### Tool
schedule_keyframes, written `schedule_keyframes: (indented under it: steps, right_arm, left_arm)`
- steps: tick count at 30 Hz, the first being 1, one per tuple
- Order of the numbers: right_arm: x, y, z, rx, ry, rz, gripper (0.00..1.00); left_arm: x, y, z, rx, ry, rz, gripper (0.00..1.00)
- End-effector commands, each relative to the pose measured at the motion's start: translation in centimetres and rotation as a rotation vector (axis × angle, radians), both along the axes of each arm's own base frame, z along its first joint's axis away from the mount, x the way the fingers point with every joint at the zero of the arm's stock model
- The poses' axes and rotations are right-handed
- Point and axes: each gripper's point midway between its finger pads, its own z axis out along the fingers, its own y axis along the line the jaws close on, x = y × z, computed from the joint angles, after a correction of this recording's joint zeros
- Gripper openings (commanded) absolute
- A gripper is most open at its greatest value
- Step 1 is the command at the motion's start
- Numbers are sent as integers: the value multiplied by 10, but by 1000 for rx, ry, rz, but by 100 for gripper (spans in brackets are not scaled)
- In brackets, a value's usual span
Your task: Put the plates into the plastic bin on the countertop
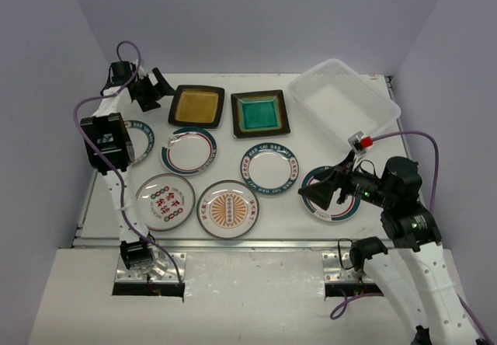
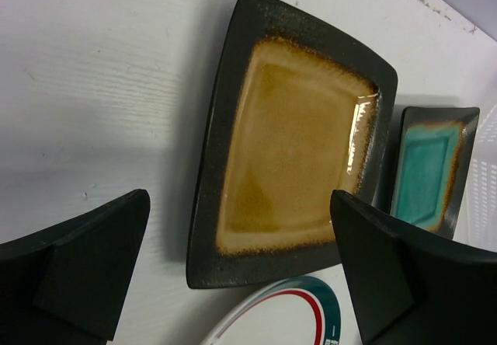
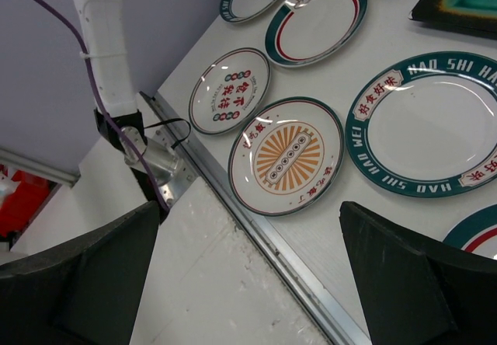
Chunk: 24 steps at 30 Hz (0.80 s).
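My left arm reaches up the left side of the countertop (image 1: 304, 139), and my left gripper (image 1: 158, 85) is spread wide and empty just beside the glossy amber plate (image 1: 197, 106), square with a rough dark rim. My right arm folds high over the near right corner, my right gripper (image 1: 320, 193) likewise gaping on nothing above a round white plate (image 1: 346, 209) rimmed in teal and red. All eight plates lie flat on the matte white top, while the translucent, round-cornered plastic bin (image 1: 344, 96) sits at the far right corner.

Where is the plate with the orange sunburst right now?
In the top view the sunburst plate lies by the middle of the front edge of the countertop, just right of the red-character plate.
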Motion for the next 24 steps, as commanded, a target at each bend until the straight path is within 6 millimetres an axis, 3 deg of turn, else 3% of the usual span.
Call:
schedule_keyframes:
  steps: [1, 5, 8, 13, 24]
  right_arm:
    - [-2, 4, 2, 9, -7, 39, 99]
    - [-1, 4, -2, 5, 1, 34, 99]
    - [1, 4, -5, 7, 14, 31, 99]
    - [1, 5, -7, 10, 32, 33, 99]
    - [9, 8, -18, 21, 56, 36, 99]
  left_arm:
    - [12, -6, 20, -77, -59, -45, 100]
    - [7, -13, 1, -130, -21, -64, 100]
    - [0, -16, -27, -167, 56, -63, 96]
    - [-3, -14, -49, -196, 104, -50, 92]
    - [0, -18, -92, -242, 163, -55, 66]
